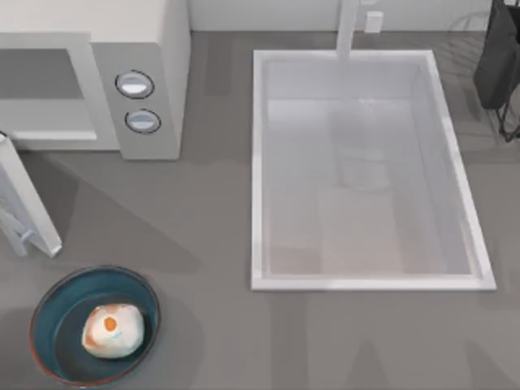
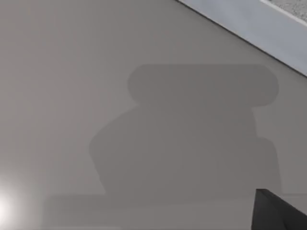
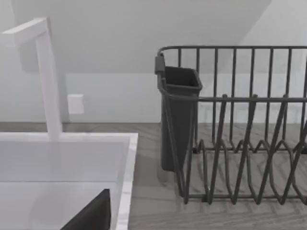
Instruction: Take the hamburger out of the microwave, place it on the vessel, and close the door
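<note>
White sink (image 1: 370,280) right of centre, faucet (image 1: 348,28) at its far rim; dark dish rack (image 3: 249,143) with cutlery cup (image 3: 178,115) beside it.

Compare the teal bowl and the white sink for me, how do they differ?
The bowl is round, glossy teal with a reddish-brown rim; the sink is rectangular and white. The bowl is far smaller than the sink. The bowl holds the hamburger; the sink holds nothing. Both sit at the grey counter.

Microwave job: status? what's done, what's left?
Done: the hamburger sits in the vessel, out of the microwave. In hand: nothing visibly gripped. Left: the door stands swung open at the table's left; it needs closing.
</note>
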Tool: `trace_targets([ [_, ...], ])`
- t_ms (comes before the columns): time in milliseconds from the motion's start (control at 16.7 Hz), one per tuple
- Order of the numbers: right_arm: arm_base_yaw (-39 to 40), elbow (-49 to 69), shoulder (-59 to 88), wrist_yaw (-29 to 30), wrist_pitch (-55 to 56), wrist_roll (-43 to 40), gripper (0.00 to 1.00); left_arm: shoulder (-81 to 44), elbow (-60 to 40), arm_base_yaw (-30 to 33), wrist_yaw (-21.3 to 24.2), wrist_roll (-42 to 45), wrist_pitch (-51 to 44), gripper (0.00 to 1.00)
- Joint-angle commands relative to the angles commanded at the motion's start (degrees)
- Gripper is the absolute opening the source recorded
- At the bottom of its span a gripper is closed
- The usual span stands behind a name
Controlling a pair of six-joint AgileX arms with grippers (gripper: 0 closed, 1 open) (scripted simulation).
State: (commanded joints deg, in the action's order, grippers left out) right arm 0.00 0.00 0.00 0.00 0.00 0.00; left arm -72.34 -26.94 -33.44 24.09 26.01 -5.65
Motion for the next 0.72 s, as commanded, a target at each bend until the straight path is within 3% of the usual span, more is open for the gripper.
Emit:
trace_targets([
  [240,0.0,0.0,0.0,0.0,0.0,0.0,1.0,1.63,1.09,4.01,-3.15,-3.57,0.18,0.0],
  [720,0.0,0.0,0.0,0.0,0.0,0.0,1.0,10.72,6.7,27.53,-18.25,-20.84,1.15,0.0],
])
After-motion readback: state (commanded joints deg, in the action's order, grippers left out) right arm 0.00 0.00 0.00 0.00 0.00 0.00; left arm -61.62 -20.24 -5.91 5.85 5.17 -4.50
